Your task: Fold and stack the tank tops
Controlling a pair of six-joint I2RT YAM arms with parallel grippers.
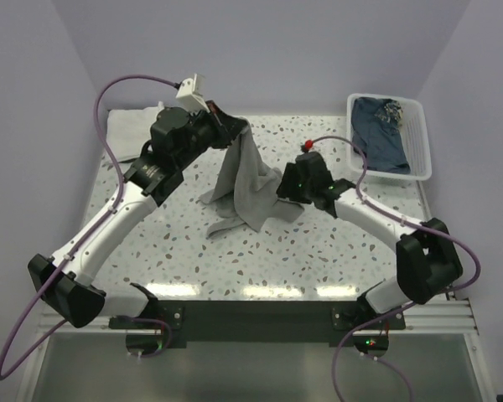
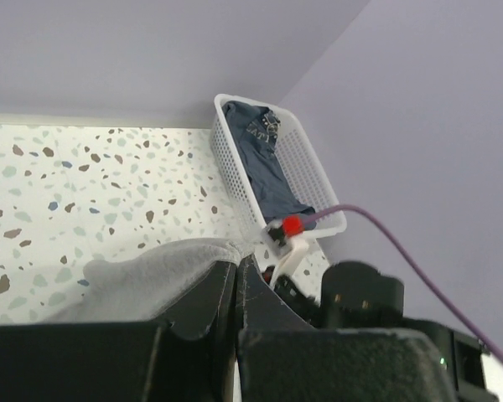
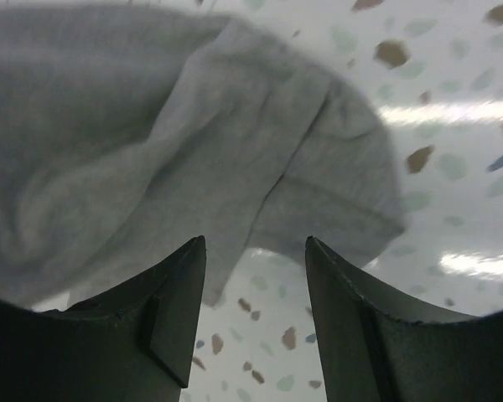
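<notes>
Grey tank top (image 1: 247,180): left claw (image 1: 232,126) is pinched shut on its top edge, holding it up over mid-counter (image 1: 318,243); the lower part trails on the surface. Right claw (image 3: 256,247) is spread apart, gripping nothing, low at the cloth's right-hand edge with the hem just ahead of the fingertips. Bare speckled surface shows between cloth and near edge. White basket (image 1: 421,146) with a dark blue garment (image 1: 377,126) sits back-right, well apart from both claws. White cloth (image 1: 127,127) lies back-left.

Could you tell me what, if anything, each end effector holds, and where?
The left end effector pinches the grey tank top at its raised edge; the right end effector is open and holds nothing.
</notes>
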